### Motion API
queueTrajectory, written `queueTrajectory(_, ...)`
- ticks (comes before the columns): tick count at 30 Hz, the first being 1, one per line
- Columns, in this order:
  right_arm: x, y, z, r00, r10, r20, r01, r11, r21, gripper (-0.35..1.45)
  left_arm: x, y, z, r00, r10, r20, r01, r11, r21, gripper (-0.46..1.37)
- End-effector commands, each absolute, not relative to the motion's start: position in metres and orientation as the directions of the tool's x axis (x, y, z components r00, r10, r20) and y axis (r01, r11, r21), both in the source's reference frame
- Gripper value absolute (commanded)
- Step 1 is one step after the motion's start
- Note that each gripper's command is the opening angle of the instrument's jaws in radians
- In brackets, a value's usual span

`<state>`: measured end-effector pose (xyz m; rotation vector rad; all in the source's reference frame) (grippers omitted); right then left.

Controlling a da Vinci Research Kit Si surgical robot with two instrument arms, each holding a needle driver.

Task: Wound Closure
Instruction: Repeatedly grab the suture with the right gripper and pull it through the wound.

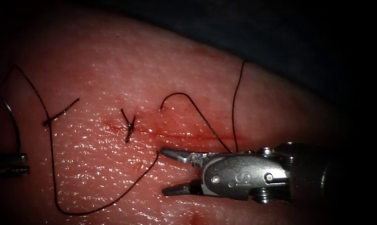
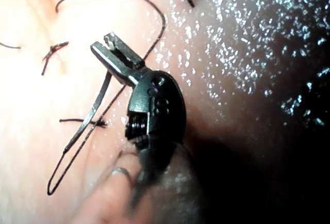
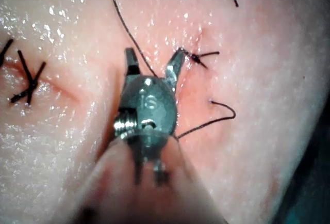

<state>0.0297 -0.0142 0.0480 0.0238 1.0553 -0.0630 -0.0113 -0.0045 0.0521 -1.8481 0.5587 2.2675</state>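
Note:
My right tool [image 1: 168, 171] hovers just below the cut [image 1: 184, 136] in the tissue [image 1: 113, 62], jaws open and holding nothing. In the right wrist view a strand of dark thread [image 3: 135, 42] runs between the right tool's [image 3: 152, 63] spread jaws. At the far left, my left tool [image 1: 12, 164] is shut on the curved needle [image 1: 16, 125] near one end. The needle arcs up, free of the tissue. The left wrist view shows the left tool [image 2: 114, 53] and needle [image 2: 95, 108] the same way. Thread [image 1: 71, 211] loops loosely across the tissue.
Two tied stitches with cut ends sit along the cut: one [image 1: 130, 126] near its middle, another [image 1: 55, 117] further left. Red fluid [image 1: 163, 132] stains the cut line. A second thread strand [image 1: 234, 108] runs down from the tissue's far edge to the right tool.

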Motion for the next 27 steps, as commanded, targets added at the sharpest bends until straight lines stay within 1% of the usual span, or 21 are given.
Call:
queueTrajectory(1, 0.0298, -0.0141, 0.0481, 0.497, -0.046, -0.867, 0.07, 0.997, -0.013, 0.8, -0.0113, -0.0045, 0.0521, -0.221, -0.107, -0.969, -0.35, -0.919, 0.181, -0.35)
queueTrajectory(7, 0.0303, -0.0145, 0.05, 0.529, -0.079, -0.845, 0.1, 0.995, -0.03, 0.77, -0.0114, -0.0047, 0.0516, -0.219, -0.104, -0.97, -0.35, -0.92, 0.178, -0.35)
queueTrajectory(15, 0.0304, -0.015, 0.0523, 0.61, -0.129, -0.782, 0.121, 0.99, -0.069, 0.74, -0.0117, -0.0047, 0.0511, -0.217, -0.106, -0.97, -0.35, -0.919, 0.179, -0.35)
queueTrajectory(20, 0.0309, -0.0157, 0.0527, 0.638, -0.146, -0.756, 0.121, 0.989, -0.089, 0.62, -0.012, -0.0048, 0.051, -0.213, -0.107, -0.971, -0.349, -0.92, 0.178, -0.35)
queueTrajectory(24, 0.0317, -0.0165, 0.0533, 0.647, -0.145, -0.748, 0.088, 0.989, -0.116, 0.56, -0.0122, -0.0049, 0.0508, -0.211, -0.107, -0.972, -0.348, -0.921, 0.177, -0.35)
queueTrajectory(27, 0.0323, -0.0167, 0.0535, 0.657, -0.143, -0.74, 0.072, 0.989, -0.127, 0.55, -0.0123, -0.005, 0.0507, -0.208, -0.107, -0.972, -0.346, -0.922, 0.176, -0.35)
